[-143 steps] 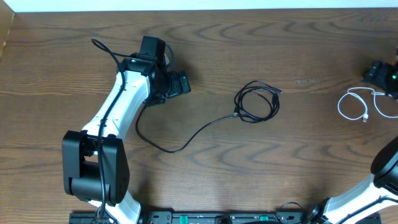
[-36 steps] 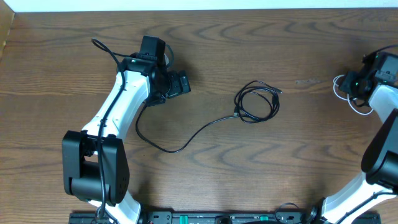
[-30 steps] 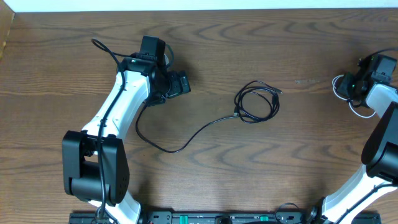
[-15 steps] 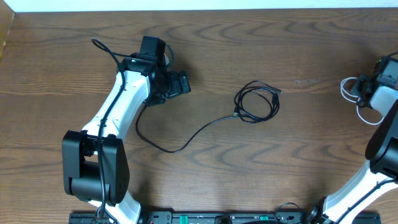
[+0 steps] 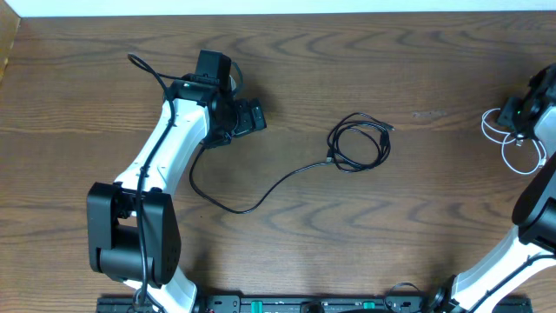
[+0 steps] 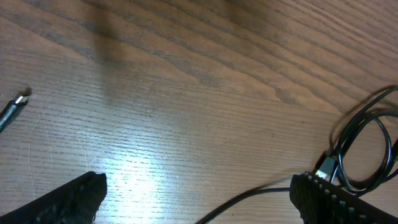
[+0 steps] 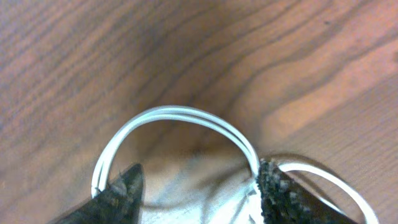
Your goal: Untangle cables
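Rightward is where the right gripper (image 5: 519, 115) has gone since half a second ago, taking the white cable (image 5: 505, 149) with it, so both now sit hard against the right border of the overhead view. The left arm, the left gripper (image 5: 258, 116) and the black cable (image 5: 295, 173) lie just as before. From overhead, the black cable's coil rests at mid-table, its tail curving down and left toward the left arm. Bare wood on the table (image 5: 347, 52) lies open between the coil and the white cable, and also along the far edge. In the left wrist view, the left gripper (image 6: 199, 202) is spread wide with the black cable's tail crossing the wood between its fingertips (image 6: 71, 198). The black cable (image 6: 343, 140) loops at the right border, beside the right-hand fingertip, and a small dark plug end (image 6: 12, 111) pokes in at the left border. In the right wrist view, the right gripper (image 7: 199, 186) has its fingers (image 7: 121, 186) standing apart, unclamped. The white cable (image 7: 180, 112) arches as a double strand from one finger to the other, and a further loop runs off the lower right corner.
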